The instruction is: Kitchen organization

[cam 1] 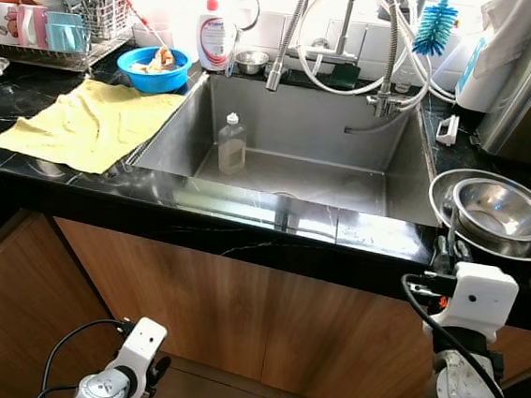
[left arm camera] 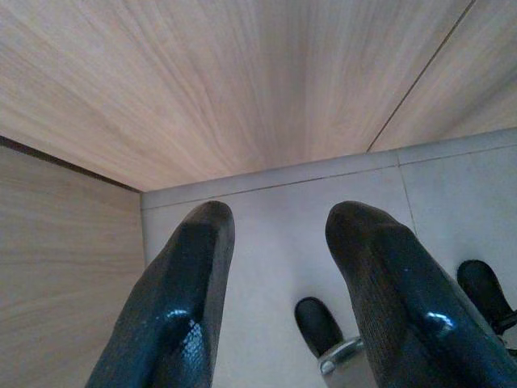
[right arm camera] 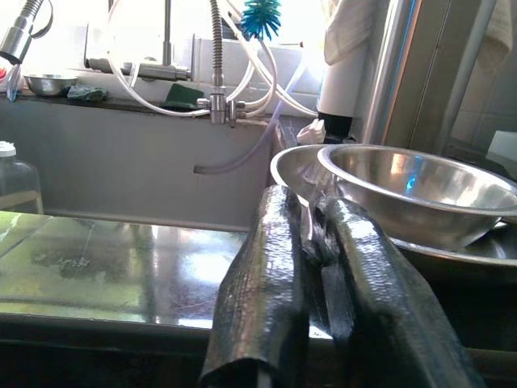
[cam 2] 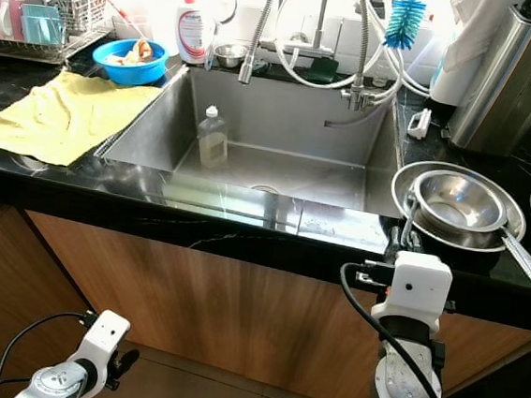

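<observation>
Steel bowls (right arm camera: 412,194) just beyond right pincer (right arm camera: 319,242), fingers together.

On the table around the one sink (cam 1: 277,177) sit two nested steel bowls (cam 1: 496,210) at its right edge, one blue bowl (cam 1: 153,68), one yellow cloth (cam 1: 92,122), one dish rack (cam 1: 52,49), and one clear bottle (cam 1: 231,145) stands in the sink.

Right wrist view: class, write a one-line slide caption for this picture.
Right gripper, fingers together, raised at the counter edge before stacked steel bowls beside the sink.
</observation>
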{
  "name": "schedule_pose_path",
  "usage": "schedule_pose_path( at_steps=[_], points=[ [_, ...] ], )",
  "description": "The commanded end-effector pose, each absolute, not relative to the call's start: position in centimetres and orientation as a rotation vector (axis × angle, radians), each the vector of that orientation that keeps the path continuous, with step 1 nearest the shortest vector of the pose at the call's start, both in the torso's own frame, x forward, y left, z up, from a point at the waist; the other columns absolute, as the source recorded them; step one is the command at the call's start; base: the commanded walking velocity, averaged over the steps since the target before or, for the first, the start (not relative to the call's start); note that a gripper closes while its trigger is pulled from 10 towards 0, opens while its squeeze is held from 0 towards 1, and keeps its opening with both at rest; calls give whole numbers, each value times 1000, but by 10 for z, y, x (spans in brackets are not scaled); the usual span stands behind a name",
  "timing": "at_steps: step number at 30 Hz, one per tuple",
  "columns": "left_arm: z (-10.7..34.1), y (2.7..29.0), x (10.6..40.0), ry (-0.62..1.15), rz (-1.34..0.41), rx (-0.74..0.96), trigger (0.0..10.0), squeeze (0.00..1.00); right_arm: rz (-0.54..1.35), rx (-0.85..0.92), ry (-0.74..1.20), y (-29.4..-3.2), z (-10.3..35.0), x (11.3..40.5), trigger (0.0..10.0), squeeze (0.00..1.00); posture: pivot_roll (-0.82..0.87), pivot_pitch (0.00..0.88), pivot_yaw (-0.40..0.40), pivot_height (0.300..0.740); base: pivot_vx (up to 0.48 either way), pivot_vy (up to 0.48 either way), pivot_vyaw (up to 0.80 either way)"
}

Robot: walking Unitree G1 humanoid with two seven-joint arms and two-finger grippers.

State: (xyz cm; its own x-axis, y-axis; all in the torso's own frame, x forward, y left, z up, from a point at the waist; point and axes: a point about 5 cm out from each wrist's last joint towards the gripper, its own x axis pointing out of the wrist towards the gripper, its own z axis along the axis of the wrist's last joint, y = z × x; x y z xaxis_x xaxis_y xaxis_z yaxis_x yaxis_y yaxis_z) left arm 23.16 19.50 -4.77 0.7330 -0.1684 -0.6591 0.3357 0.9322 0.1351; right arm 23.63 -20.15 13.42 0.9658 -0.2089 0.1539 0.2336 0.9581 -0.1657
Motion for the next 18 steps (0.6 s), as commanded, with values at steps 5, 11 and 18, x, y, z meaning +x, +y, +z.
schedule_pose_path(
  at_steps=[5,11,18],
  points=[
    [-48,200,230,704,-278,271,10000,0,-219,-161,-144,-199,137,241,0,0,-130,0,40,740,0,0,0],
    [-48,199,230,693,-279,272,10000,0,-211,-152,-161,-197,140,243,0,0,-129,0,40,740,0,0,0],
    [-45,199,233,672,-268,269,10000,0,-209,-152,-193,-196,148,246,0,0,-129,0,41,740,0,0,0]
  ],
)
